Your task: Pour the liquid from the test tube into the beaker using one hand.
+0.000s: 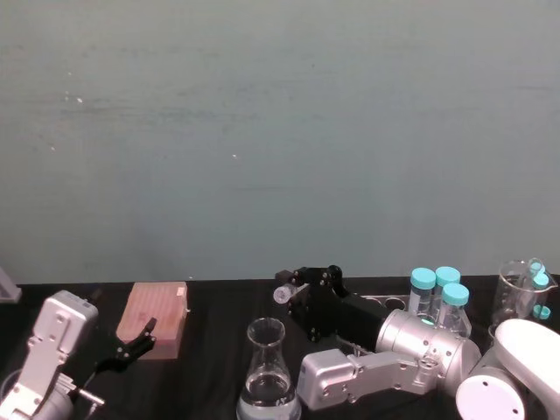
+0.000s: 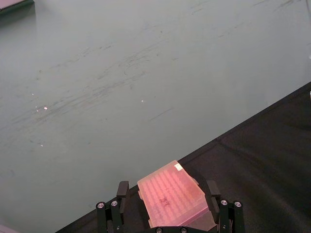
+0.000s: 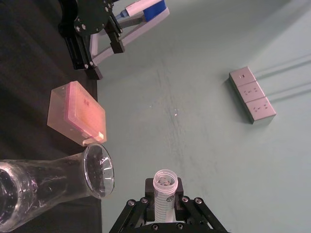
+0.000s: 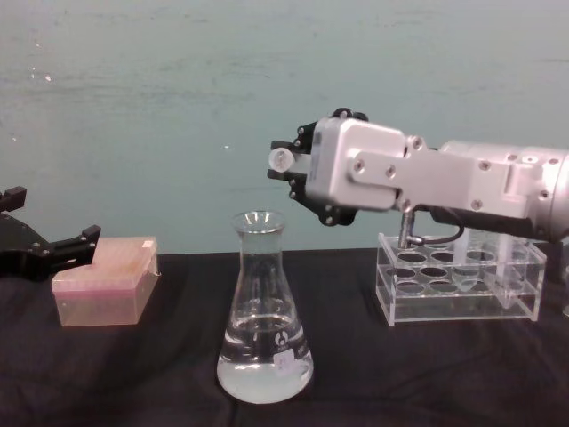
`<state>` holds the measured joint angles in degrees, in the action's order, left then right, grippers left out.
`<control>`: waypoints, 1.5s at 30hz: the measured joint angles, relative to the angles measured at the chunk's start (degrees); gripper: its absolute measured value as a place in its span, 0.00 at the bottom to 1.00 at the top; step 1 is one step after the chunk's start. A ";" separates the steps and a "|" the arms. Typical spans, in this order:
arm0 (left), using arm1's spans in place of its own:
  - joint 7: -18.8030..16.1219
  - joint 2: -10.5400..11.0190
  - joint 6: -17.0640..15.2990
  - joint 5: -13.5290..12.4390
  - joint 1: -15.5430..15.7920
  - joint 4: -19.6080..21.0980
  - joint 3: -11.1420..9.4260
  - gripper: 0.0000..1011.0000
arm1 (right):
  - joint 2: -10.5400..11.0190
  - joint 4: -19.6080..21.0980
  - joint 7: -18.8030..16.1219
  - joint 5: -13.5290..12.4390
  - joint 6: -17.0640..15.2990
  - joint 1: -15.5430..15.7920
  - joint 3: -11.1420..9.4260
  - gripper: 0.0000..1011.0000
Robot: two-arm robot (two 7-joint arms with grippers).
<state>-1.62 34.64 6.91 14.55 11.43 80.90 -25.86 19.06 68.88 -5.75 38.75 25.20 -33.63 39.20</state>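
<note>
Gripping one short tube [image 4: 281,160], my right gripper [image 3: 164,201] has its fingers closed around the clear body and holds it tipped almost level, with the open mouth pointing to my left. I cannot tell whether any liquid is inside it. The mouth hangs above the one flask [image 4: 264,311] and slightly to the right of its rim, with clear air between them.

The flask stands upright on the black table [image 4: 444,382]. It is clear glass with a wide base, a narrow neck and a flared lip, clear liquid filling much of the wide body and a small white label low on its side.

To the right of the flask sits one clear rack [image 4: 458,276], below my forearm, and three teal-capped tubes [image 1: 448,278] stand behind the arm. On the left lies one pink box [image 4: 105,280], well apart from the flask, with open tabletop between them.

My left gripper [image 2: 167,189] hovers just beside that box, fingers spread and holding nothing. The table's far edge runs along a green wall [image 1: 280,131].
</note>
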 joint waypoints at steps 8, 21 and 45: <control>0.00 0.00 0.00 0.00 0.00 0.00 0.00 0.99 | 0.16 -0.58 2.08 2.59 -0.16 -0.61 1.12 0.21; 0.00 0.00 0.00 0.00 0.00 0.00 0.00 0.99 | 1.27 -0.81 4.34 6.44 -0.45 -1.62 3.27 0.21; 0.00 0.00 0.00 0.00 0.00 0.00 0.00 0.99 | 2.21 -1.24 10.25 13.56 -1.54 -3.42 7.15 0.21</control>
<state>-1.62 34.65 6.91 14.55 11.43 80.90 -25.86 21.28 67.64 4.50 52.31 23.66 -37.04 46.35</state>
